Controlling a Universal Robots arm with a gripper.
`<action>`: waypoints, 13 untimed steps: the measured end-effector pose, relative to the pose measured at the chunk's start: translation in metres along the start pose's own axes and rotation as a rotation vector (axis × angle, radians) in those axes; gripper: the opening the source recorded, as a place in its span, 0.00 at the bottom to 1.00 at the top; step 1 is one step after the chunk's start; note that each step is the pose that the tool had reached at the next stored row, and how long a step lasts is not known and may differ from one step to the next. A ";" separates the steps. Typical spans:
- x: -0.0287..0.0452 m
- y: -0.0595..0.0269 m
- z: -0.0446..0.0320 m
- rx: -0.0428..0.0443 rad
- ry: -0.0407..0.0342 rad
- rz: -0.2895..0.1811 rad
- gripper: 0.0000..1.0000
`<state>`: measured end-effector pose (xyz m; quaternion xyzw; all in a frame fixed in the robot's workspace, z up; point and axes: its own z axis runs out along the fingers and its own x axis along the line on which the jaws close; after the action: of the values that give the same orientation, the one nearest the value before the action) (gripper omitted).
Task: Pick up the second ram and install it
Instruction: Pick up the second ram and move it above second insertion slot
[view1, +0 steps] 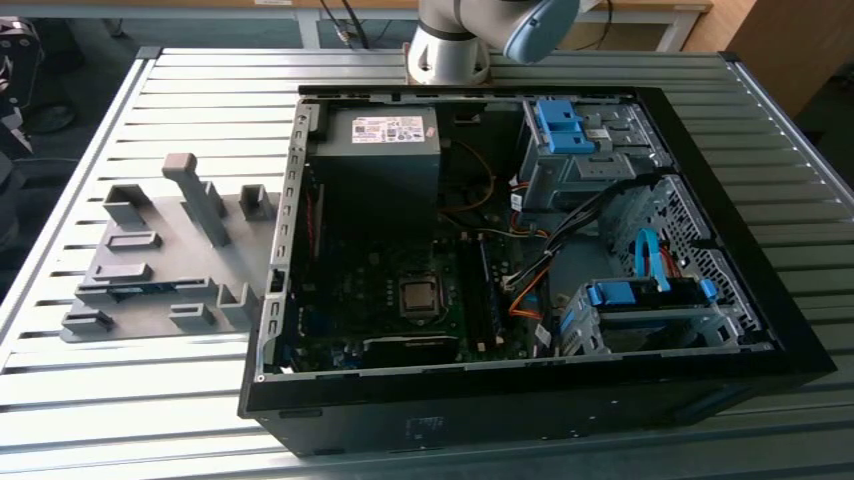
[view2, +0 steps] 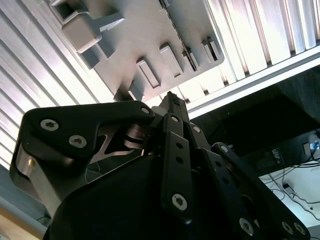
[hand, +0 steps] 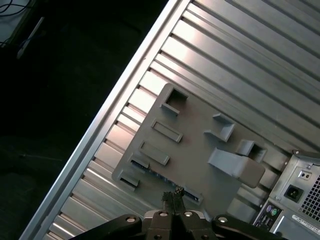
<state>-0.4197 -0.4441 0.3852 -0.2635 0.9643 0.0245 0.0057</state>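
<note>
Above the flat grey holder (hand: 192, 142), slim dark fingers (hand: 167, 202) press together.

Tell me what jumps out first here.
The open computer case stands on the slatted table, motherboard exposed. On the exterior view's left lies the grey holder plate, with the second ram resting in it. In the first wrist view, the gripper, shut, hangs over that plate's edge.
</note>
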 end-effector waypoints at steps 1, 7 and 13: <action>0.0000 0.0000 0.0000 -0.0001 0.0001 -0.002 0.11; 0.0000 0.0000 0.0000 -0.0003 0.0006 -0.015 0.11; 0.0000 0.0000 0.0000 -0.0006 0.0012 -0.027 0.11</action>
<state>-0.4197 -0.4441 0.3852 -0.2764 0.9607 0.0246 0.0054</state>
